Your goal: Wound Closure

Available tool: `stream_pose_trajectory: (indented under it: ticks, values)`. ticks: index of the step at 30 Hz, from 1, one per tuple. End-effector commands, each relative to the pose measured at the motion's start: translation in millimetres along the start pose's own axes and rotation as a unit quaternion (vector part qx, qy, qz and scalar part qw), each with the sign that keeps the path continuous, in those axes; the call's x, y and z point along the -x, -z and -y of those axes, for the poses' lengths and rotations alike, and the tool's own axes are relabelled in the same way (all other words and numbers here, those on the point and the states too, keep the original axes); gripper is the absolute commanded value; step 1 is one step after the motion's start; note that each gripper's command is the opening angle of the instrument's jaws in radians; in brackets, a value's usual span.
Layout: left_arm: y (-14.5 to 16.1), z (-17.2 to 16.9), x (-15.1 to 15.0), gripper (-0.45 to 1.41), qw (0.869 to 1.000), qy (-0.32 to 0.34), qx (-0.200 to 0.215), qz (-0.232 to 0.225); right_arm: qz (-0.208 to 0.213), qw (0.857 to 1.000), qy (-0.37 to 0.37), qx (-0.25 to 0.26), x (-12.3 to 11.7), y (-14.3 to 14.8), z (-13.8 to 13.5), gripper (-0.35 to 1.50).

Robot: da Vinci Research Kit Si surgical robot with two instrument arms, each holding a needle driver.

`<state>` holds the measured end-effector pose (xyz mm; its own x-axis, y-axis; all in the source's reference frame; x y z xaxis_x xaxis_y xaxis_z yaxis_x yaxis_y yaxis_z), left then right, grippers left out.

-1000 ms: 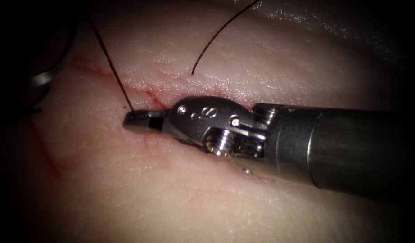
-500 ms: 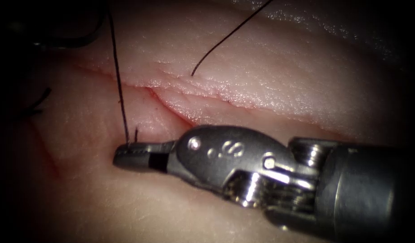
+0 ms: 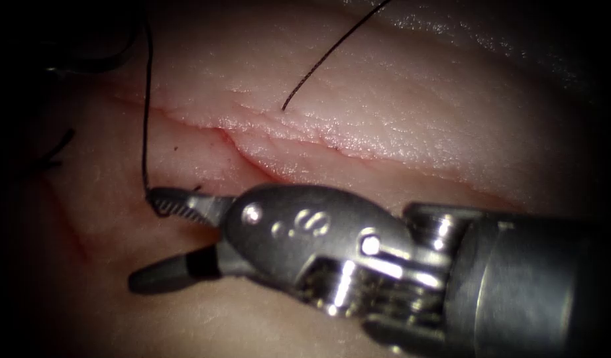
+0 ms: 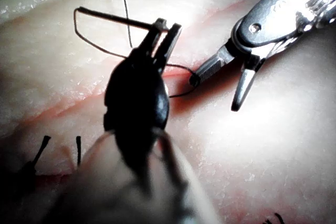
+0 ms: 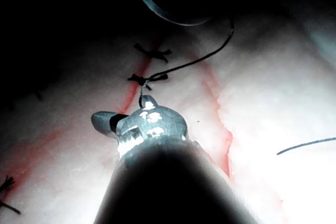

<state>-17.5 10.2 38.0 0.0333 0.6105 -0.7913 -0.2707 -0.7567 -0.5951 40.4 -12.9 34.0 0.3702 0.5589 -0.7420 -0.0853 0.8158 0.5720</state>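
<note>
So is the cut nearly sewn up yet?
Not yet. At least three knotted stitches are tied in the tissue. The left tool holds the needle near one end, out of the tissue. The right tool is open, thread touching one jaw. The cut gapes, a thread through both sides but not yet tied.

Right tool point(image 3: 161, 240) fingers spread over tissue point(image 3: 398, 119); thread point(image 3: 146, 106) touches upper finger tip; nothing gripped.

Pale pink pork-belly tissue point(image 3: 411, 106) with a thin red-edged cut point(image 3: 252, 156) running across it, curved steel needle point(image 4: 113, 19) lying off the tissue surface, thin dark thread point(image 3: 146, 99) running taut upward, loose thread end point(image 3: 319, 56) on the far side of the cut.
</note>
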Motion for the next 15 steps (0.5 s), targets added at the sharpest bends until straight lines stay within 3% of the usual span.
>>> stream_pose_trajectory:
  ticks: [1,5,8,10,15]
  values:
    - [-0.1,0.3,0.6,-0.45,1.0,0.0,-0.008,0.002,-0.001,1.0,0.011,0.004,0.5,0.2,-1.5,1.16]
    - [2.0,1.7,0.4,-0.45,0.999,-0.001,-0.043,0.007,0.006,1.0,0.026,0.009,1.8,1.4,-2.5,1.2]
    - [3.3,2.5,0.4,-0.45,0.998,-0.002,-0.065,0.007,0.034,0.998,0.044,0.019,3.0,1.4,-3.0,1.18]
    - [3.7,2.8,0.4,-0.45,0.997,-0.003,-0.082,0.006,0.048,0.997,0.048,0.023,3.9,0.9,-3.4,1.13]
    - [3.1,2.5,0.7,-0.45,0.997,-0.006,-0.073,0.006,0.074,0.995,0.061,0.042,6.4,-2.4,-4.3,1.06]
